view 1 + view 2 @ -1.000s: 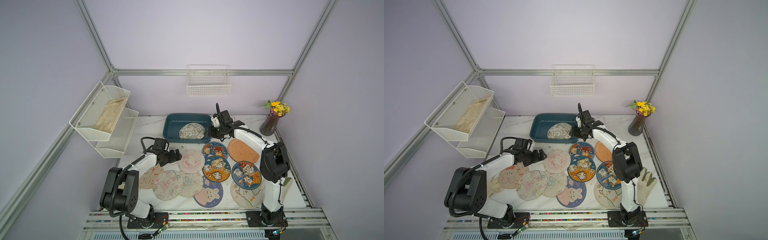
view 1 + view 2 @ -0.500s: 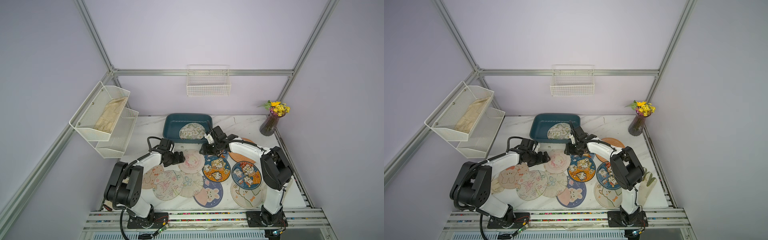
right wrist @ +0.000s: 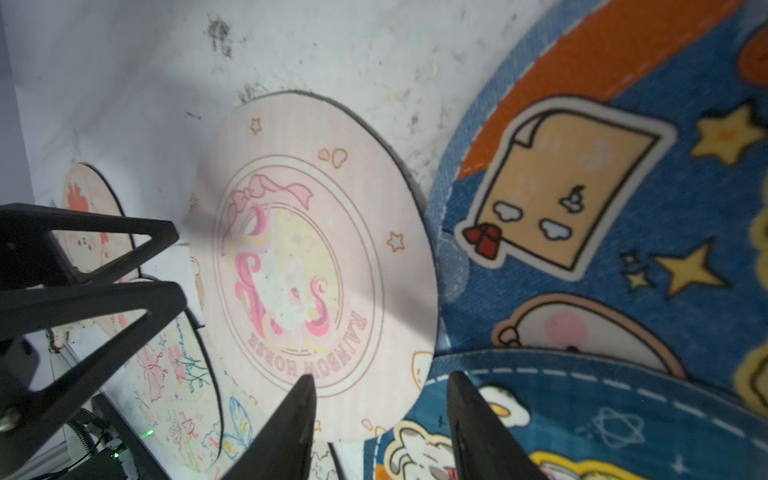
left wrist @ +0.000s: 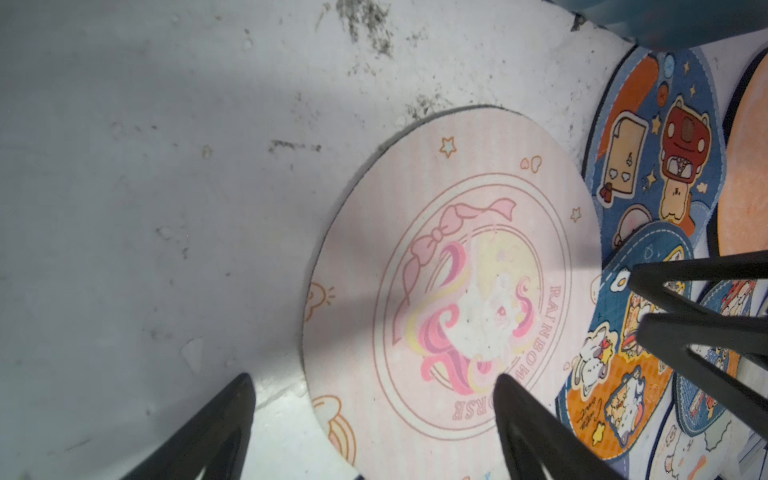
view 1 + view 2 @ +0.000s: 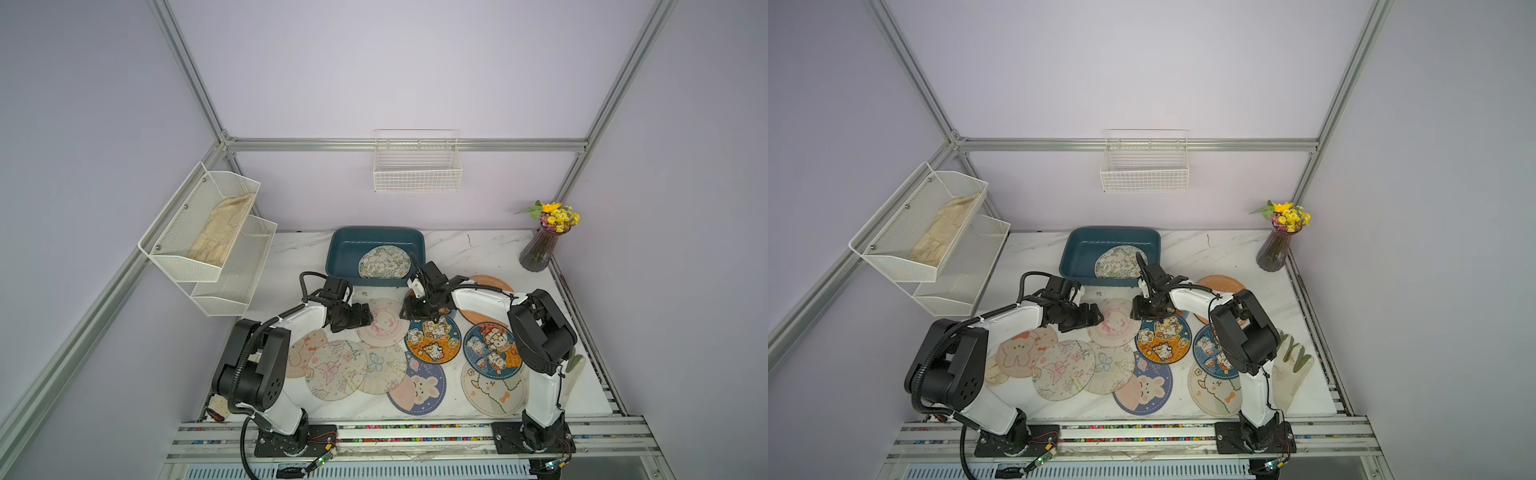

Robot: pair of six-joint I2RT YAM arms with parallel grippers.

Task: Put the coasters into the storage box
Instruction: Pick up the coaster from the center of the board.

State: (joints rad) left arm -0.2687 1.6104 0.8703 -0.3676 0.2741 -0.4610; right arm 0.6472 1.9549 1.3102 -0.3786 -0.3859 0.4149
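- box (image 5: 345,259): dark teal, shallow, rounded corners; upright at the table's (image 5: 478,249) rear.
- floral coaster (image 5: 384,262): inside the box, at its right end (flat or slightly propped, cannot tell).
- pink coaster (image 5: 384,322): unicorn print, flat, just in front of the box.
- orange coaster (image 5: 1223,283): plain, flat, right of the box, partly hidden.
- other coasters (image 5: 334,370): cartoon and butterfly prints, flat, overlapping across the table's front.

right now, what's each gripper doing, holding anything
left gripper: open, jaws either side of the pink coaster edge, holding nothing.
right gripper: open, jaws over the blue and orange coaster rim, holding nothing.
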